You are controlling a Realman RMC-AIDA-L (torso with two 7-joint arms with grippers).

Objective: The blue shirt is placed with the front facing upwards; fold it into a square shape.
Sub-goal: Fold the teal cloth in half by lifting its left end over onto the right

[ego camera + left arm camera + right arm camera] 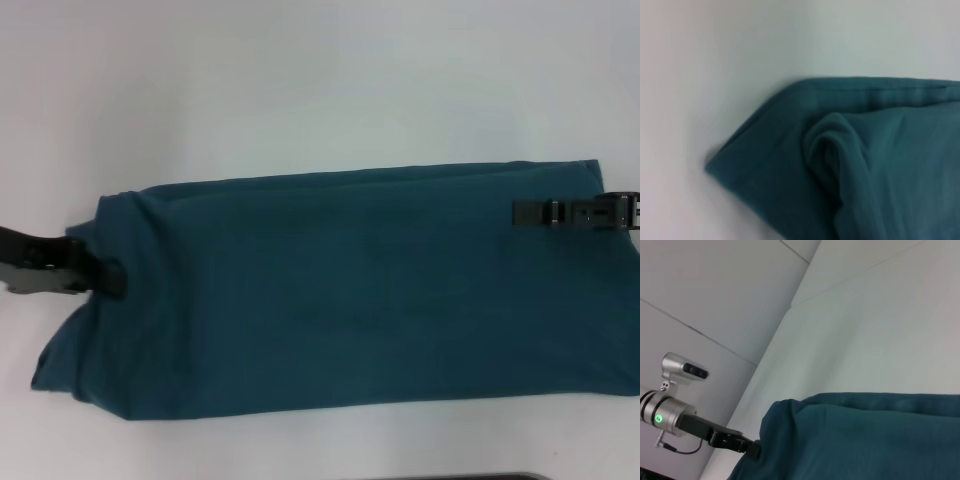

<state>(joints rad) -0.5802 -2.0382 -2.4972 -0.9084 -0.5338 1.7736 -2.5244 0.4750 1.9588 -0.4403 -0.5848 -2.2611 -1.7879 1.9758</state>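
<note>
Now, blue shirt (pixel 340 290) lying as a long band on the white table (pixel 300 80), lettering hidden, left gripper (pixel 108 276) clenched on its left end, right gripper (pixel 525 212) over the far right corner, grip impossible to tell.

Blue shirt (pixel 330 290) on white table (pixel 300 80)

There is one blue shirt (pixel 340 290) lying on one white table (pixel 300 80), folded into a long band with only plain teal cloth showing. Two grippers are in sight, one at each end of it: the left gripper (pixel 110 275) at the shirt's left end and the right gripper (pixel 520 212) over its right end. The right wrist view also shows one silver arm segment with a single green light (pixel 659 418) and one small silver camera unit (pixel 684 369) mounted by it.
</note>
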